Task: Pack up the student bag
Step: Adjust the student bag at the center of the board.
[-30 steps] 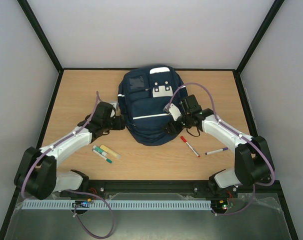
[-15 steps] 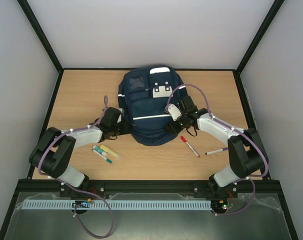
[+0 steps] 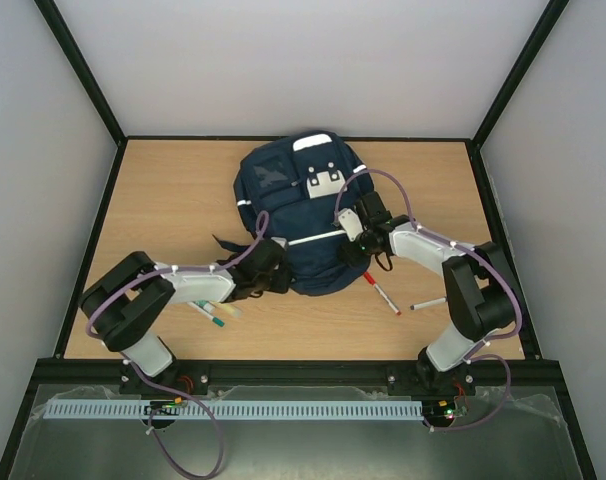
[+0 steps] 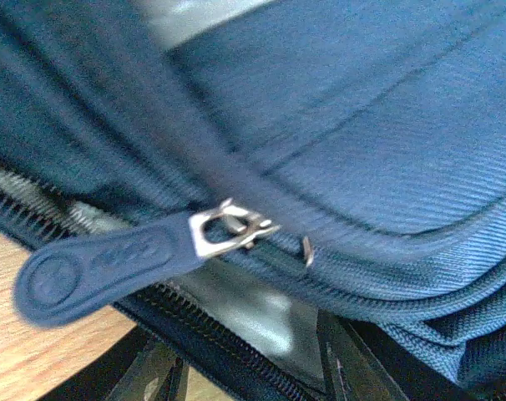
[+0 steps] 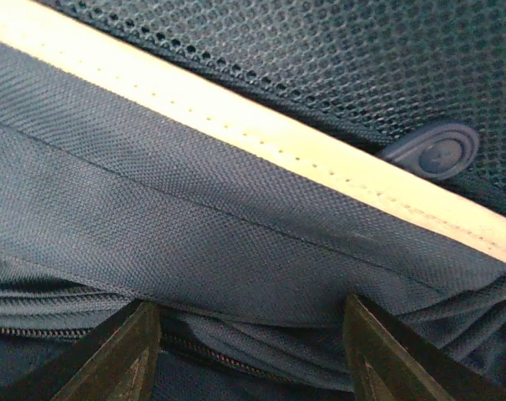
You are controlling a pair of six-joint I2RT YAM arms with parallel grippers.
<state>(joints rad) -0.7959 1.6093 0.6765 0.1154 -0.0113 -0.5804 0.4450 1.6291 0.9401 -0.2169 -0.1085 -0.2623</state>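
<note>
The student bag [image 3: 293, 205], navy blue with white stripes and patches, lies flat in the middle of the table. My left gripper [image 3: 273, 277] is at the bag's near left corner. In the left wrist view its jaws [image 4: 249, 368] stand apart around the zipper edge, just below a blue rubber zipper pull [image 4: 94, 269] with a metal slider [image 4: 232, 229]. My right gripper [image 3: 353, 250] presses against the bag's right side. In the right wrist view its jaws [image 5: 249, 334] are wide apart over a fold of navy fabric and a zipper, under a pale stripe [image 5: 261, 138].
A red marker [image 3: 381, 293] and a purple marker [image 3: 428, 302] lie on the wood right of the bag's near edge. A green marker [image 3: 211, 317] and a yellow highlighter [image 3: 226, 309] lie partly under my left arm. Black frame rails border the table.
My left arm has swung right along the bag's near left edge to its corner. The bag has shifted and turned a little. Both grippers' jaws have narrowed.
</note>
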